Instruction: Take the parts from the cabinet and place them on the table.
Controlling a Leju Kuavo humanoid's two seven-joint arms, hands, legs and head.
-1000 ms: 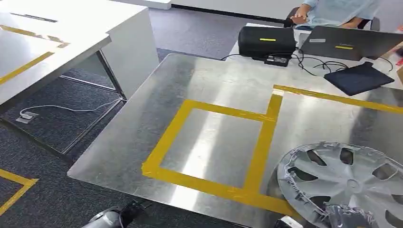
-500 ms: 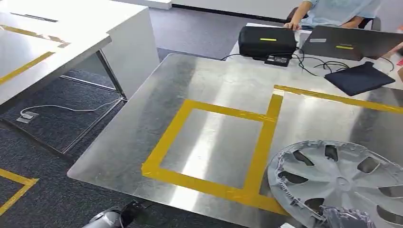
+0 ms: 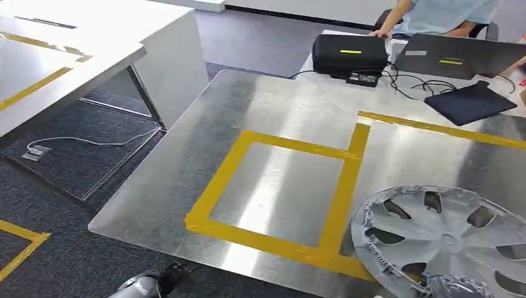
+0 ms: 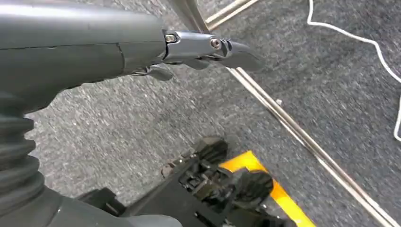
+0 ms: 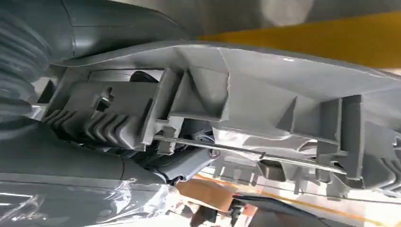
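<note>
Hubcap (image 3: 446,239): you see it face down, nearly flat, near right of worktop (image 3: 279,112).
Right hand (image 3: 456,287): fingers clamped on its near rim.
Left hand (image 4: 189,47): fingers apart, holding nothing.

Hubcap (image 3: 450,239): silver-grey, dark spoke gaps. Table (image 3: 291,105): brushed silver metal, yellow tape (image 3: 279,189) in rectangle outline. Carpet (image 3: 74,180): dark grey, speckled. Black box (image 3: 348,54) with yellow strip. Navy pouch (image 3: 469,102). White cable (image 3: 93,142).
</note>
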